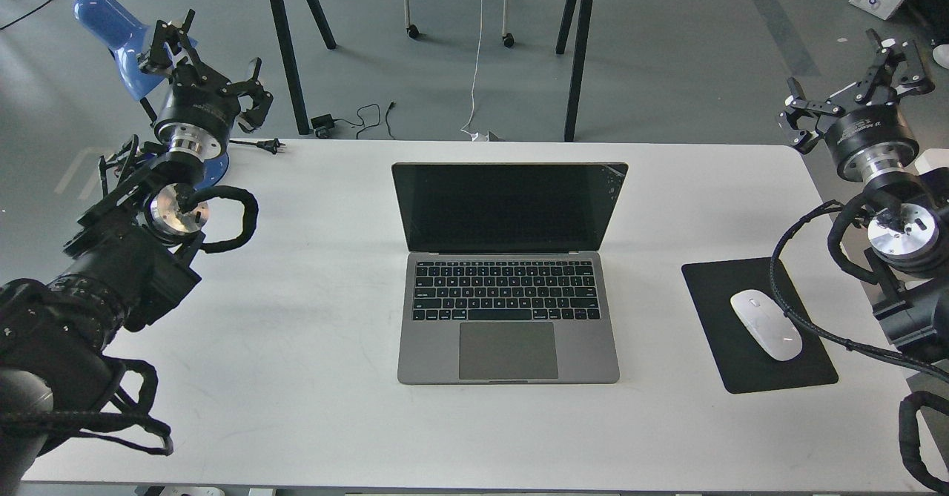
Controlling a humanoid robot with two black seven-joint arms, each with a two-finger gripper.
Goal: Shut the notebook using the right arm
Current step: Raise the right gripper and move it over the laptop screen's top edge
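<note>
A slim space-grey metal notebook lies open at the centre of the frame on a wide white table, its black screen standing up toward the top of the picture and its black keyboard and large grey trackpad facing the lower edge. To its right, well apart from it, a flat black rectangular mouse pad sits slightly turned on the table, and a smooth white mouse rests on it. The black jointed right arm enters from the right edge of the frame, with silver joint discs and corrugated black cable looping below it; its two-finger black right gripper is raised at the upper right, beyond the table's far right corner, with the fingers spread wide and nothing between them. The black left arm comes in from the lower left, and its left gripper is lifted at the upper left of the frame, just off the table's far left corner, fingers likewise parted and empty. Behind that gripper stands a blue desk lamp on the table's far left corner. At the top centre, black table legs and a white cable hanging down to the floor are visible.
</note>
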